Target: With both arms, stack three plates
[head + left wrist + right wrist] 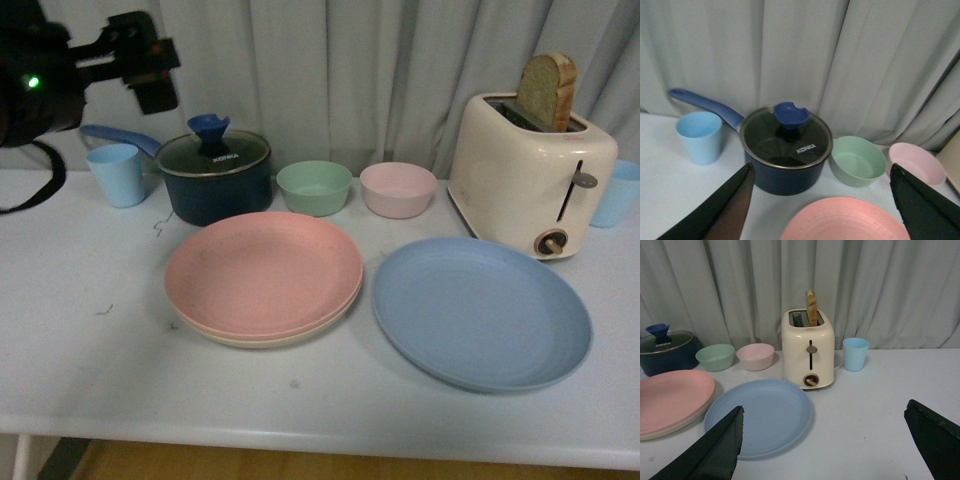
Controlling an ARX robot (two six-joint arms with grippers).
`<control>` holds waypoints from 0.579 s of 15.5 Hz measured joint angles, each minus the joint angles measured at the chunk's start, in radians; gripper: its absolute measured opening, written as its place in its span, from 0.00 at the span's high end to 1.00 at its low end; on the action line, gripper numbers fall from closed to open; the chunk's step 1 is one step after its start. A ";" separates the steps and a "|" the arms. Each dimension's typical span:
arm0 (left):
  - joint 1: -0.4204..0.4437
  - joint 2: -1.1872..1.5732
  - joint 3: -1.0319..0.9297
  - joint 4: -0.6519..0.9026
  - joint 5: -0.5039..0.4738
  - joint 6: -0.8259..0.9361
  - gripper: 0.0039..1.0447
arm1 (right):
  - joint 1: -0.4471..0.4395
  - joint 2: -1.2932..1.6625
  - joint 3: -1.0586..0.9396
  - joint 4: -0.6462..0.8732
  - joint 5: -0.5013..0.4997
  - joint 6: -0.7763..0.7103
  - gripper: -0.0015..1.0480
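The pink plate (263,272) lies on top of the beige plate (272,341), of which only a thin rim shows beneath it. Just to their right, the blue plate (481,311) rests flat on the white table by itself. My left arm (60,70) hangs high at the far left, above the table's back. Its gripper (821,167) is open and holds nothing; it faces the pot, with the pink plate (845,222) below it. The right gripper (825,406) is open and holds nothing, raised over the table to the right of the blue plate (760,416). The right arm is out of the front view.
Along the back stand a light blue cup (117,174), a dark blue pot with a glass lid (213,175), a green bowl (314,186), a pink bowl (398,188), a cream toaster (530,170) holding bread (547,90), and another blue cup (615,192). A curtain hangs behind.
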 joint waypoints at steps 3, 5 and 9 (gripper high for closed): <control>0.048 -0.144 -0.254 0.196 0.010 0.121 0.54 | 0.000 0.000 0.000 0.000 0.000 0.000 0.06; 0.061 -0.244 -0.359 0.218 0.026 0.140 0.73 | 0.000 0.000 0.000 0.000 0.000 0.000 0.06; 0.093 -0.404 -0.572 0.272 0.058 0.147 0.99 | 0.000 0.000 0.000 0.000 0.000 0.000 0.06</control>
